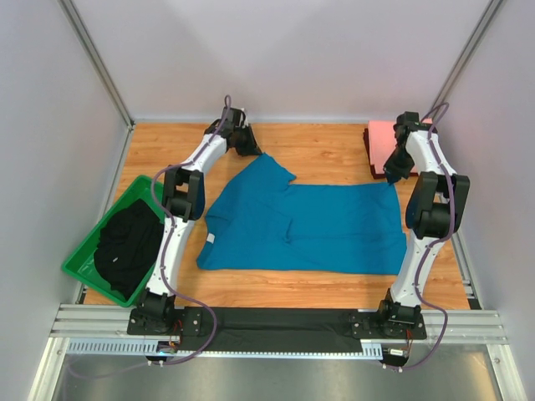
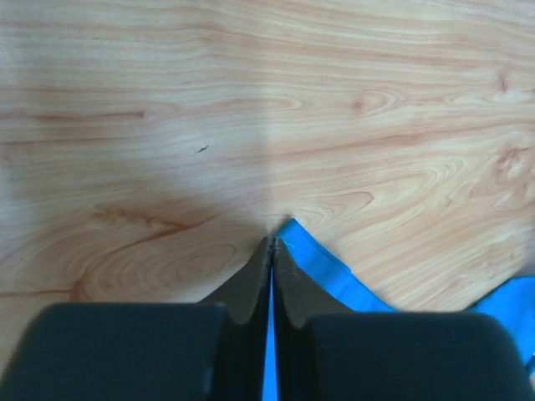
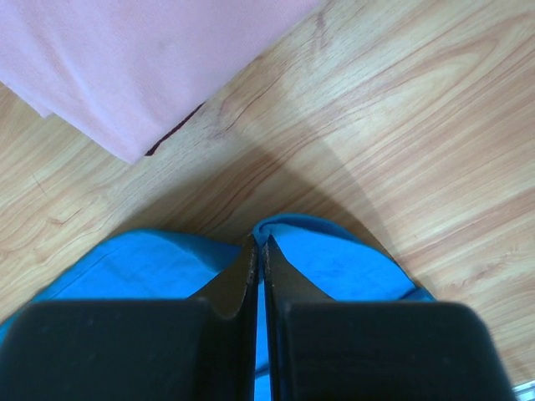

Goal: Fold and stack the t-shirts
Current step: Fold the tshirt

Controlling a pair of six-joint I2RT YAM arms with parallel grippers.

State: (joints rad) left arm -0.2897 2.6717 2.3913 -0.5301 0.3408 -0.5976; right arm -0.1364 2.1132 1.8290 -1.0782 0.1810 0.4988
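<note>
Left fingers point(image 2: 249, 288): pressed together, a thin strip of teal cloth pinched between the tips.
Left gripper point(image 1: 244, 140): far side of the table point(image 1: 326, 154), a little left of centre, on the sleeve tip of the teal shirt point(image 1: 334, 225).
Right fingers point(image 3: 236, 284): together, clamped on a teal fold.
Right gripper point(image 1: 394, 171): at the teal shirt's far right corner, hem end.
Teal shirt: spread mid-table, lying sideways, collar left, hem right. One sleeve points to the far edge, ending at the left gripper. White label point(image 1: 211, 240) at the collar.
Pink shirt point(image 1: 380, 138): folded, far right corner of the table, near the right gripper. Apart from the teal shirt, with bare wood between them in the right wrist view.
Bin point(image 1: 79, 267): green, at the table's left edge, black cloth point(image 1: 125, 242) inside.
</note>
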